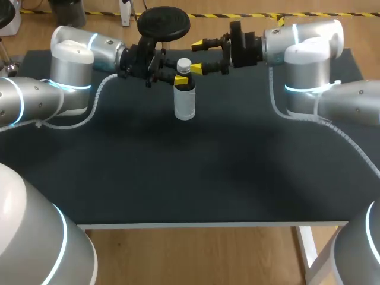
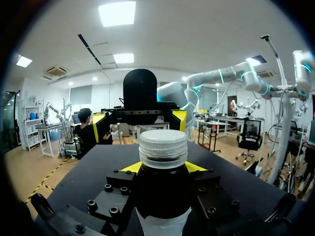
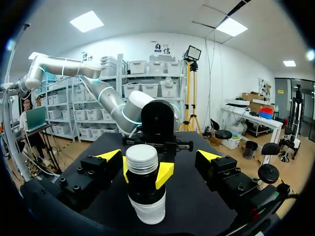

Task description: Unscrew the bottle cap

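With bottle [image 1: 184,104] upright at twelve o'clock on table [image 1: 178,178], left gripper [image 1: 181,79] clamped on its neck from ten and right gripper [image 1: 198,56] gaping wide at two, clear of cap [image 1: 184,63], risks closing off-centre, skidding round cap or wrenching bottle from left's hold.

Left gripper [image 1: 183,80] blocks the bottle [image 1: 184,102] under its cap [image 1: 184,64] — the cap stands exposed, facing the right gripper [image 1: 198,56] and its spread fingers [image 1: 205,69].
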Motion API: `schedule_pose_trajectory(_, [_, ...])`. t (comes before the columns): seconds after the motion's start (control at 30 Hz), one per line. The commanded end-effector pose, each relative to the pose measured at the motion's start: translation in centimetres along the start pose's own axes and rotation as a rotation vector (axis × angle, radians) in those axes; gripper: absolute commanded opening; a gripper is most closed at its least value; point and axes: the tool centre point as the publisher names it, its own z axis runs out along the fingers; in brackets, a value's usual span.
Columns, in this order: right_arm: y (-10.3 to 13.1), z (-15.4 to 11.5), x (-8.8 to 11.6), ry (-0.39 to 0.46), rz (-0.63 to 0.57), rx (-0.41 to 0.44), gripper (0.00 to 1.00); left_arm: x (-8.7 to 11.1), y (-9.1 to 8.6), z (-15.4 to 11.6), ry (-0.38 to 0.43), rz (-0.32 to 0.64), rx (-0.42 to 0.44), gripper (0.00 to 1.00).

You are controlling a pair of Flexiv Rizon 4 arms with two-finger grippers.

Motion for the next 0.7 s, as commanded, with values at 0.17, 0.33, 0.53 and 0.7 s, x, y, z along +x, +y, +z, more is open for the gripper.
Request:
schedule_pose_trajectory(0.17, [0.3,0.6,0.1,0.008,-0.006,-0.01,1.0,-0.1,0.0,-0.1,0.005,0.0,0.001,0.0])
schedule_pose_trajectory(0.33, [0.4,1.1,0.3,0.013,-0.009,-0.014,1.0,-0.1,0.0,-0.1,0.005,0.0,0.001,0.0])
schedule_pose_trajectory(0.53, [0.1,1.6,0.3,0.024,-0.002,-0.03,1.0,-0.1,0.0,-0.1,0.005,0.0,0.001,0.0])
schedule_pose_trajectory(0.7, [0.0,2.1,0.5,0.033,0.004,-0.039,1.0,-0.1,0.0,-0.1,0.005,0.0,0.001,0.0])
